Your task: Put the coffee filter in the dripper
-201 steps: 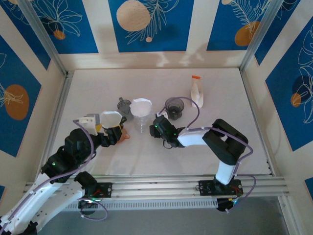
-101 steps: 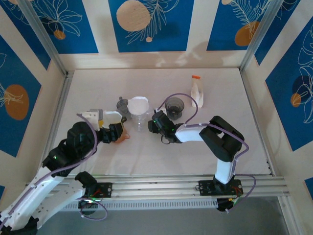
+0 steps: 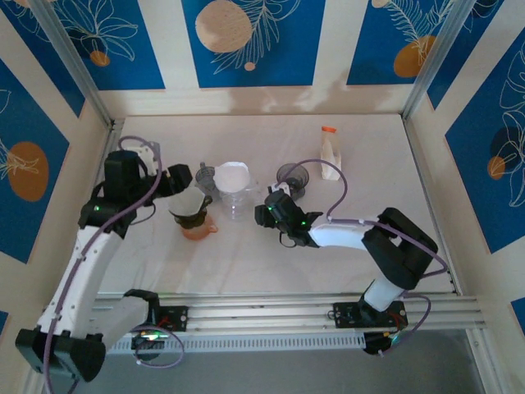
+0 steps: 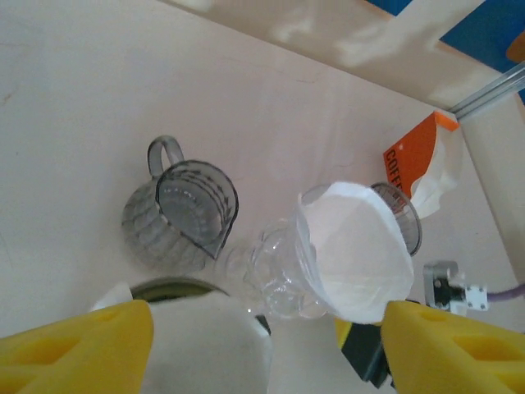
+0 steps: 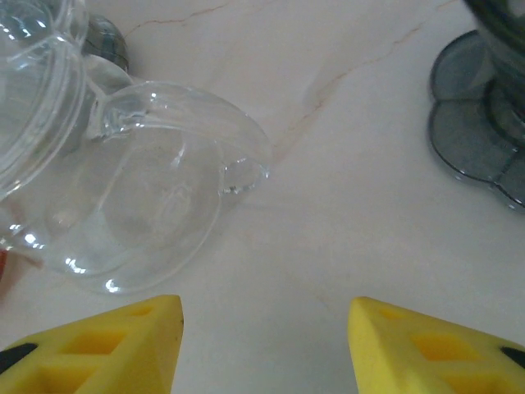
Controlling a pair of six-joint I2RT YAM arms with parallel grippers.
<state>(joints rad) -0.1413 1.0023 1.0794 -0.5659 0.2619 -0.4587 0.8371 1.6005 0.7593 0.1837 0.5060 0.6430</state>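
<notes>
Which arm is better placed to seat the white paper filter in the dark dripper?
Left. The left fingers are open above the white paper filter in the dark dripper; the right fingers are open over bare table beside the clear glass dripper.

Counter: pale, faintly veined, walled on three sides.
Left: dark dripper on orange cup is seen, grey jug set just behind.
Centre: clear glass dripper, stood upright.
Right: smoky dripper; coffee bag stood behind it.
</notes>
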